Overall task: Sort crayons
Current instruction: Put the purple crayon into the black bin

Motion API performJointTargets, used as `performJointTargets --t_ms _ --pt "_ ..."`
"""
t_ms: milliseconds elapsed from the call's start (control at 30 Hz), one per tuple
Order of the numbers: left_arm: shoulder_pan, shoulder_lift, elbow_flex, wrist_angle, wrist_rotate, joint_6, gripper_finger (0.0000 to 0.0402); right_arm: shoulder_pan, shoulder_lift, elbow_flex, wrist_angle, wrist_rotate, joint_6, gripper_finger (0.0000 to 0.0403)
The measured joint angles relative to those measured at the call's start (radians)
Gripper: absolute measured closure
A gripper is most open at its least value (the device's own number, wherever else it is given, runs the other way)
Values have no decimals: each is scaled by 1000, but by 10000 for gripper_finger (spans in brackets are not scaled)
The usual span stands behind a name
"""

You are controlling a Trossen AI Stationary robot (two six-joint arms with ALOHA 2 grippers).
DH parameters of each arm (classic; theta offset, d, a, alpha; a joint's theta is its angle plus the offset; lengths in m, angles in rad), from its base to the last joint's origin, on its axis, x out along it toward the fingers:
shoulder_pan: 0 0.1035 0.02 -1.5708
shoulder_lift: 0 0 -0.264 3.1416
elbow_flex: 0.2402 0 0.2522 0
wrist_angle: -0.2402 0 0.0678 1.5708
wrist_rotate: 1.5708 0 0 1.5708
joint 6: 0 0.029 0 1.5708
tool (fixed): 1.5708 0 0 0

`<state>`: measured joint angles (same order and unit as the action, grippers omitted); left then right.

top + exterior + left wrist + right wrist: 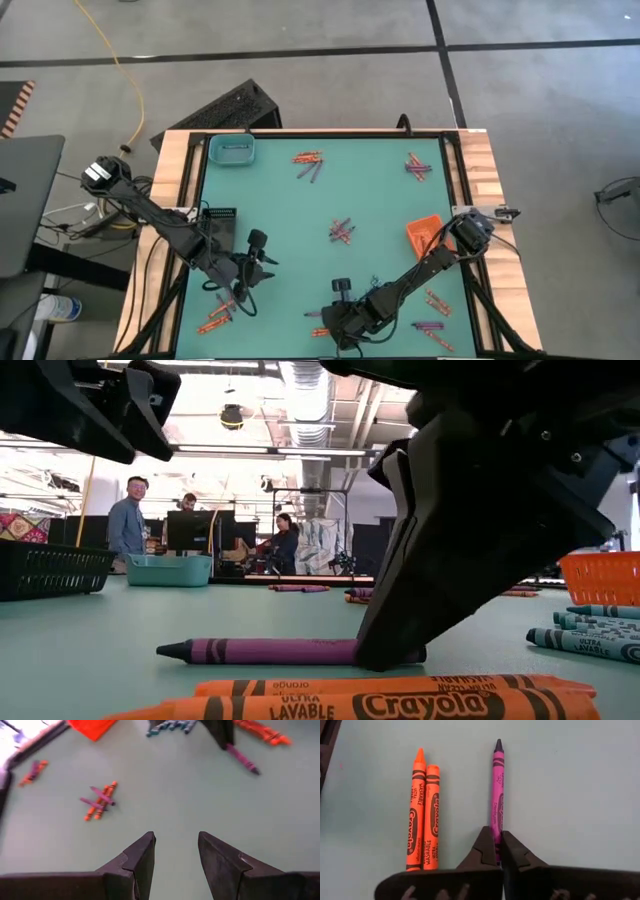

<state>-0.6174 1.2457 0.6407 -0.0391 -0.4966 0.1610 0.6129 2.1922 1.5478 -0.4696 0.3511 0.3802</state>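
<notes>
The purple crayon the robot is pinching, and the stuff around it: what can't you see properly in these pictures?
- Purple crayon: its back end is hidden between the right gripper's fingers, right wrist view.
- Two orange crayons: cut off by the bottom edge, low view.
- Teal tray: too small to see inside, high view.
- Orange tray: cut off by the top edge, left wrist view.

The crayons [497, 795] wear matt printed paper wrappers, their bare wax tips faintly shiny. The tabletop [380, 200] is a smooth, matt teal mat edged in pale wood. The right gripper [498, 845] looks like dull black plastic
</notes>
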Motion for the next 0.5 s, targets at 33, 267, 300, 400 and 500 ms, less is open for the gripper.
performJointTargets --t_ms 33,267,300,400,500 --pt "1 0 0 0 -14 13 260 -1 1 17 -25 8 -11 401" --pt "34 0 0 -2 -35 38 260 -17 0 131 -188 68 -42 402" --pt "40 0 0 -4 -35 38 260 -20 0 142 -209 74 -43 402" --pt "55 0 0 -15 -35 35 260 -26 0 177 -268 93 -50 402" --pt "68 0 0 -29 -36 22 260 -26 -2 213 -325 116 -50 402"
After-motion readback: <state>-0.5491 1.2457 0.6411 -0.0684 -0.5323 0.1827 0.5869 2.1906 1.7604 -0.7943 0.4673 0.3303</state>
